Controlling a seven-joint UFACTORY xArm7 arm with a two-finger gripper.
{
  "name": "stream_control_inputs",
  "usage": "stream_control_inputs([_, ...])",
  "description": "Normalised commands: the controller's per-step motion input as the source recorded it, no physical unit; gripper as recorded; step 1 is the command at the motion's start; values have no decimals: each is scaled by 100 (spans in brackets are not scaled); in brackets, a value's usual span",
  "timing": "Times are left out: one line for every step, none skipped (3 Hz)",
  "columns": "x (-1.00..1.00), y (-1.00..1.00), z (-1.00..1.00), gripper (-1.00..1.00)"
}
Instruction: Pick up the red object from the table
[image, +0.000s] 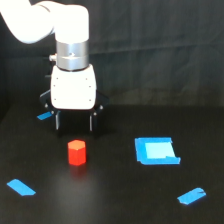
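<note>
The red object (77, 152), a small red-orange hexagonal block, stands upright on the black table (110, 195) left of centre. My gripper (74, 123) hangs just behind and above it in the exterior view, fingers pointing down and spread apart, open with nothing between them. A small gap shows between the dark fingertips (58, 125) and the block's top. The white arm rises from the gripper toward the upper left.
A blue square patch (156, 150) lies on the exterior view's right of the block. Blue tape strips lie at the front left (21, 187), front right (191, 196) and beside the gripper (45, 116). A black curtain backs the table.
</note>
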Motion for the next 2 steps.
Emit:
stream_control_inputs([14,-100,-6,100])
stream_control_inputs([15,-84,-17,100])
